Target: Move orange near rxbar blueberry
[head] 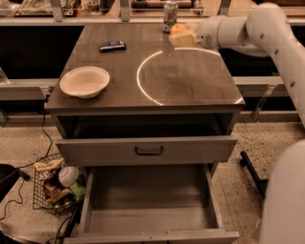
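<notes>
Nearest, the bottom drawer (147,212) stood pulled out, showing its bare floor, and a wire basket (56,187) of packets sat on the ground to its left. Above it the upper drawer (148,150) was partly open, its dark handle centred. On the worktop (195,83) a white bowl (85,82) rested close to the near left edge, and a pale ring mark (141,81) curved across the middle. Farther back, the rxbar blueberry (112,45) lay flat towards the far left. The white arm (264,24) reached in from the right along the far side, and its tool (183,37) was closed on the orange (177,29), holding it over the far middle of the worktop, beyond the ring mark. The orange was well apart from the bar, with a stretch of worktop between them. A green-and-white drink can (170,13) stood upright at the far edge just behind the orange, its lower part overlapped by the fruit. The bowl sat well to the near side of the line from orange to bar
</notes>
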Available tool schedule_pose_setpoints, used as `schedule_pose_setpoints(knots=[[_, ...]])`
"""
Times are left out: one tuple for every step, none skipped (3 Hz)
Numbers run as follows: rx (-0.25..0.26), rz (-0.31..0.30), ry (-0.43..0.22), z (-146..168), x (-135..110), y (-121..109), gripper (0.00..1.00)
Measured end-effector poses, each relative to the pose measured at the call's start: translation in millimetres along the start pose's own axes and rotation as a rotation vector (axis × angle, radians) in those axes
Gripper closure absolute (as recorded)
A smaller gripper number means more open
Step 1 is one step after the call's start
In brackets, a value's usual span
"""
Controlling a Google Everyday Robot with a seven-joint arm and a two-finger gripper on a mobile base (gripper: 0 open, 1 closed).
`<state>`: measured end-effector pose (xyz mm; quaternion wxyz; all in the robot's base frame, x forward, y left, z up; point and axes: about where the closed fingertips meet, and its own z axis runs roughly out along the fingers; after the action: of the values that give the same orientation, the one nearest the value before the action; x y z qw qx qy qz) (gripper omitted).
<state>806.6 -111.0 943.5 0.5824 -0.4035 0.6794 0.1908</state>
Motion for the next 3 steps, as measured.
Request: schedule_pose_setpoints(knots=[[-0.014, -0.044, 0.038, 42, -41, -2, 1.00], [-0.039, -0.034, 0.076, 87, -49, 8, 1.00], [-0.063, 0.027, 0.090, 133, -37, 19, 1.00]])
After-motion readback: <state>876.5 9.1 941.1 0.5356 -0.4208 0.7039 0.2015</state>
